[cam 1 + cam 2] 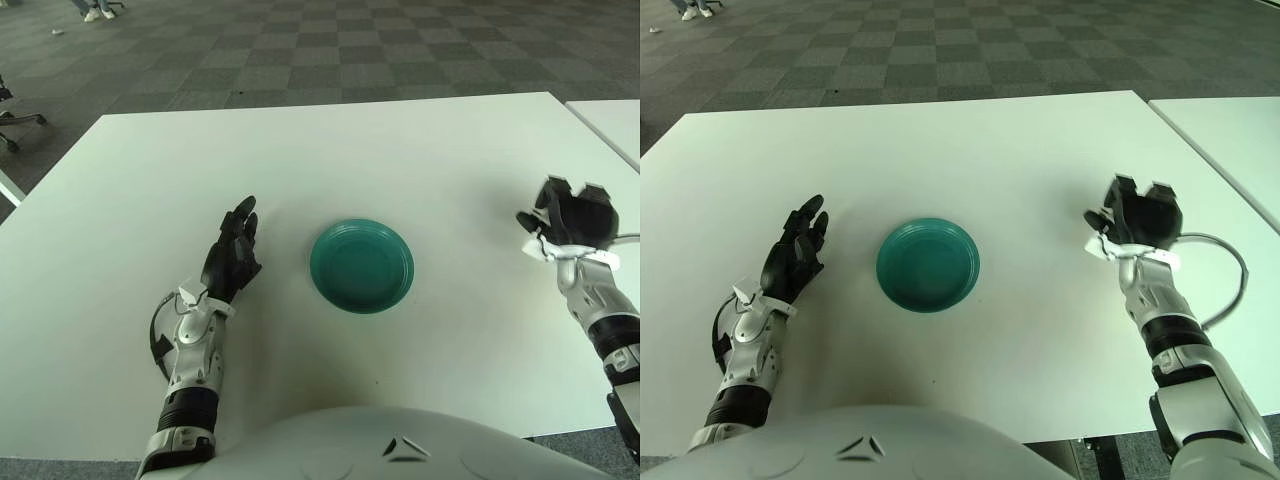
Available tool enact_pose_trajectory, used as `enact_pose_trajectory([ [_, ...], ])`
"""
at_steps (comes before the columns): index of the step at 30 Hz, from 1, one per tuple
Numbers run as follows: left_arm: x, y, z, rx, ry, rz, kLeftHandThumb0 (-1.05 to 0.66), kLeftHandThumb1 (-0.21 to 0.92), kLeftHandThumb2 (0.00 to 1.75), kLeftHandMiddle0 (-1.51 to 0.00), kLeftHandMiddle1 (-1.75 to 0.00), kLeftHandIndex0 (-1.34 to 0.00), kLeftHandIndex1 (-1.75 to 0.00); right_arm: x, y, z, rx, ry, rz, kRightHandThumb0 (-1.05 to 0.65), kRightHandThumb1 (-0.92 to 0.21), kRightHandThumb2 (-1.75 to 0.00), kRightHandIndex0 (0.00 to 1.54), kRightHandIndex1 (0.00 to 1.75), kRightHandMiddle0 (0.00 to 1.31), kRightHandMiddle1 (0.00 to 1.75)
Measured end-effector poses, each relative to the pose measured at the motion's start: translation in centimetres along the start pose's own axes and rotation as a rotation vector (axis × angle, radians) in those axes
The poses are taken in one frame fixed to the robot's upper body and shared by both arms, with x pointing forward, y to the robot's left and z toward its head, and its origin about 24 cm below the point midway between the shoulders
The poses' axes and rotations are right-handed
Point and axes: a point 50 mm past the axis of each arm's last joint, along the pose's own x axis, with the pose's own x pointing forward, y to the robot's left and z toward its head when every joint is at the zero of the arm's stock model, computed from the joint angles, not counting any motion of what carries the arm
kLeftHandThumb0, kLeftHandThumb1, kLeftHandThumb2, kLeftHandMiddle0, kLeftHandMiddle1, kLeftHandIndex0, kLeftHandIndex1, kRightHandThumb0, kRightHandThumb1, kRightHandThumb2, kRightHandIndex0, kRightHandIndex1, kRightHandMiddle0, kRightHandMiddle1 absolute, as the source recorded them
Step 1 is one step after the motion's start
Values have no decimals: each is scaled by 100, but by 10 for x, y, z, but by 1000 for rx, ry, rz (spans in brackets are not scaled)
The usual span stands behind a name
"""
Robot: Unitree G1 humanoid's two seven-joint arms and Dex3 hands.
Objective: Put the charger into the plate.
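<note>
A teal plate (361, 265) sits empty in the middle of the white table (330, 150). My right hand (1143, 215) is at the table's right side, well to the right of the plate, with its fingers curled. A bit of the white wrist mount shows at the hand's left edge, and no charger can be seen in the fingers. The arm's own thin grey cable (1238, 268) loops out to the right of the wrist. My left hand (233, 255) shows left of the plate, fingers stretched out and holding nothing.
A second white table (612, 125) stands close by at the right. A checkered carpet floor lies beyond the far edge. A chair base (15, 118) shows at the far left.
</note>
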Motion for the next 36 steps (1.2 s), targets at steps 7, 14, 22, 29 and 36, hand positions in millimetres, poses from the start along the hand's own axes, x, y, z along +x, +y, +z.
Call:
enact_pose_trajectory([
  [7, 1, 0, 0, -1, -1, 0, -95, 92, 103, -14, 0, 0, -54, 12, -36, 41, -8, -203, -114, -44, -45, -114, 104, 175, 50, 175],
  [14, -1, 4, -5, -19, 33, 14, -95, 92, 103, -14, 0, 0, -54, 15, -64, 90, -36, -424, -174, -45, -41, -120, 105, 175, 54, 175],
  [22, 1, 4, -5, -29, 30, 13, -95, 92, 103, -14, 0, 0, -54, 8, -71, 127, 72, -547, -123, -45, -39, -122, 107, 175, 55, 175],
  [29, 1, 5, -5, -26, 33, 14, -95, 92, 103, -14, 0, 0, -54, -1, -83, 154, 138, -627, -53, -45, -40, -120, 107, 175, 54, 175],
  [36, 0, 5, -6, -26, 36, 14, -95, 92, 103, -14, 0, 0, -54, -8, -88, 173, 154, -706, 0, -44, -45, -114, 100, 175, 51, 175],
])
